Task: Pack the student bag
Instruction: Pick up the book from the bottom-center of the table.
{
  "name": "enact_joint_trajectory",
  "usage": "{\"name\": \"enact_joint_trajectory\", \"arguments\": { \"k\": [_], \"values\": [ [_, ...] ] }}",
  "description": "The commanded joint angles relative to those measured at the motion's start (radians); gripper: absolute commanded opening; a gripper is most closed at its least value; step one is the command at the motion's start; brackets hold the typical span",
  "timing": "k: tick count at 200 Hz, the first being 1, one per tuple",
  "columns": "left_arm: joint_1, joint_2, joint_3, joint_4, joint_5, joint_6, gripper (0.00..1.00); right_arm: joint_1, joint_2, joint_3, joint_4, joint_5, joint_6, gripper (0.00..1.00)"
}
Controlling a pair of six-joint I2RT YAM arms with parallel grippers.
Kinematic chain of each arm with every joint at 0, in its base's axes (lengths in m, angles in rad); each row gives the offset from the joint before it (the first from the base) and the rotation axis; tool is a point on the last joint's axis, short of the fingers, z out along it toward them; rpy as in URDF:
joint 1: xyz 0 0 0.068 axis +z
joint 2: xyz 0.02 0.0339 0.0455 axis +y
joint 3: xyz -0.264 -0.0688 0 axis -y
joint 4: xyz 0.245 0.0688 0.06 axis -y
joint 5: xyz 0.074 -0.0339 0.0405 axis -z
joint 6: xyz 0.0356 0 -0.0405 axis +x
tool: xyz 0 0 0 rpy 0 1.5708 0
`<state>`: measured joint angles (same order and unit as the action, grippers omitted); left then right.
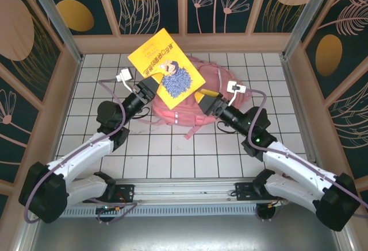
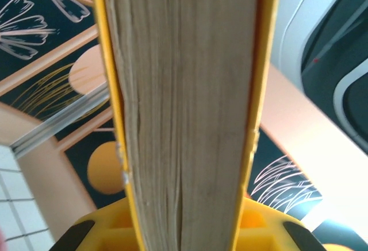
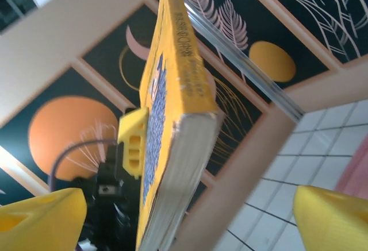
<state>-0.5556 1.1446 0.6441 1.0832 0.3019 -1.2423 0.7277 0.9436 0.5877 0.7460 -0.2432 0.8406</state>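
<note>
From above: student bag at the far middle of the tiled floor, partly covered by a yellow book raised and tilted over it. Left gripper clamped on the book's near left edge; right gripper just right of the book, over the bag. Up close from the left wrist: page edges upright between yellow covers, gripped at the bottom by fingers. From the right wrist: fingertips spread wide, holding nothing, clear of the book.
</note>
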Motion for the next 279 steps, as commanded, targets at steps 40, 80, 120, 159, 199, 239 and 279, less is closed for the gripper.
{"name": "enact_joint_trajectory", "arguments": {
  "k": [40, 80, 120, 159, 199, 239, 279],
  "values": [
    [-0.045, 0.059, 0.102, 0.275, -0.092, -0.044, 0.00, 0.005, 0.152, 0.131, 0.302, -0.069, 0.113, 0.96],
    [-0.071, 0.080, 0.101, 0.279, -0.099, -0.042, 0.00, 0.009, 0.255, 0.193, 0.362, -0.075, 0.146, 0.86],
    [-0.084, 0.087, 0.089, 0.264, -0.114, -0.013, 0.00, 0.013, 0.337, 0.240, 0.405, -0.095, 0.173, 0.56],
    [-0.090, 0.097, 0.079, 0.251, -0.123, -0.004, 0.00, 0.033, 0.317, 0.235, 0.344, -0.022, 0.117, 0.01],
    [-0.091, 0.090, 0.182, -0.156, -0.072, 0.137, 0.49, -0.015, 0.170, 0.204, 0.116, 0.090, 0.014, 0.00],
    [-0.090, 0.209, 0.382, -0.639, -0.094, 0.370, 0.57, -0.143, -0.069, 0.255, -0.514, 0.409, -0.105, 0.00],
    [-0.092, 0.605, 0.766, -0.996, 0.026, 0.427, 0.59, -0.231, -0.207, 0.303, -0.959, 0.813, -0.166, 0.00]
  ]
}}
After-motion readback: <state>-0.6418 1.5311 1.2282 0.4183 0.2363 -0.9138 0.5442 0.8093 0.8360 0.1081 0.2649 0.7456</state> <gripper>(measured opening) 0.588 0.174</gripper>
